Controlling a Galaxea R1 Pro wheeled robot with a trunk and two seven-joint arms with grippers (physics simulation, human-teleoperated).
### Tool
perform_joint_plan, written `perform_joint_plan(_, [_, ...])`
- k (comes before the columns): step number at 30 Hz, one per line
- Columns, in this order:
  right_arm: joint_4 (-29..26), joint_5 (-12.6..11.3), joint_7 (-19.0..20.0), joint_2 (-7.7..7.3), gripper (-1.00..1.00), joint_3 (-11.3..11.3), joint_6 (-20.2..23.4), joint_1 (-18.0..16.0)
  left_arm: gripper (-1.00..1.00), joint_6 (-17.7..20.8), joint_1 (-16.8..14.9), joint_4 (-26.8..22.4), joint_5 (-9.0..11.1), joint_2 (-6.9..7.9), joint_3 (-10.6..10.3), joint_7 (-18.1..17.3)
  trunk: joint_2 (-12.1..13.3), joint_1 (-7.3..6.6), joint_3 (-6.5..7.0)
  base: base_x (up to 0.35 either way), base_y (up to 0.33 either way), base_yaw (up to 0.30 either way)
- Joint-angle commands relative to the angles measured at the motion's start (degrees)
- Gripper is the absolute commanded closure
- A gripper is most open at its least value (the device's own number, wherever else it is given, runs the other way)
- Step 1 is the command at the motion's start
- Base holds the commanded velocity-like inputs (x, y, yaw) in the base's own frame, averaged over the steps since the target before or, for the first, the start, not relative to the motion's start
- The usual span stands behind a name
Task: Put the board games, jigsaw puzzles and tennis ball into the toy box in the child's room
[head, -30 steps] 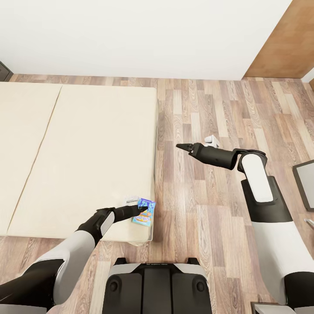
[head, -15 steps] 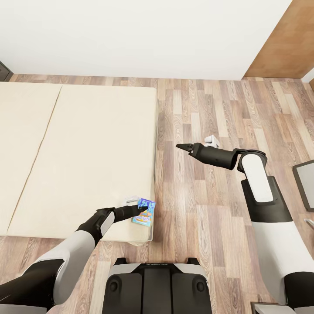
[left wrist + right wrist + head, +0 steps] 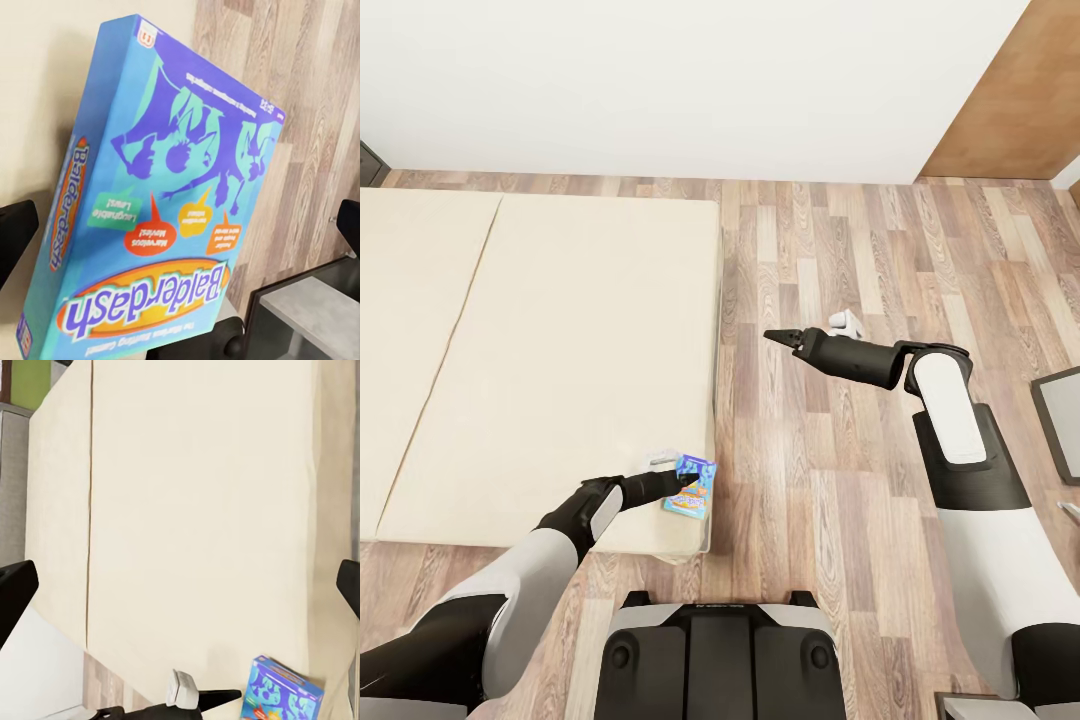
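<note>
The small teal-blue printed board game box [image 3: 691, 486] lies at the near corner of the wide cream two-part mattress bed [image 3: 550, 350], its end overhanging the wood-plank floor [image 3: 810, 440]. The left hand [image 3: 685, 483] reaches at it; from here I cannot tell whether it grips. The right hand [image 3: 770, 336] hangs spread and empty over the floor, likely kept clear.

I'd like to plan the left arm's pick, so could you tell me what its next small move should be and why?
Probably close the left gripper on the teal-blue board game and lift it slightly. The box lies at the corner of the bed, and in the left wrist view it sits between the two dark fingertips, which stand wide apart beside its edges. Whether they touch it already cannot be told.
</note>
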Motion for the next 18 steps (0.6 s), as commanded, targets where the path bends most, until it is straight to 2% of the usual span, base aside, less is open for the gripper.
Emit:
perform_joint_plan(1, [-0.04, -0.48, -0.50, -0.04, -1.00, 0.07, 0.10, -0.04, -1.00, 0.60, -0.01, -0.04, 0.43, -0.04, 0.34, -0.10, -0.09, 0.03, -0.06, 0.000, -0.005, 0.000])
perform_joint_plan(18, [-0.04, -0.48, -0.51, -0.06, -1.00, 0.07, 0.10, 0.01, -1.00, 0.60, -0.02, -0.04, 0.43, -0.04, 0.34, -0.10, -0.09, 0.03, -0.06, 0.000, -0.029, 0.000])
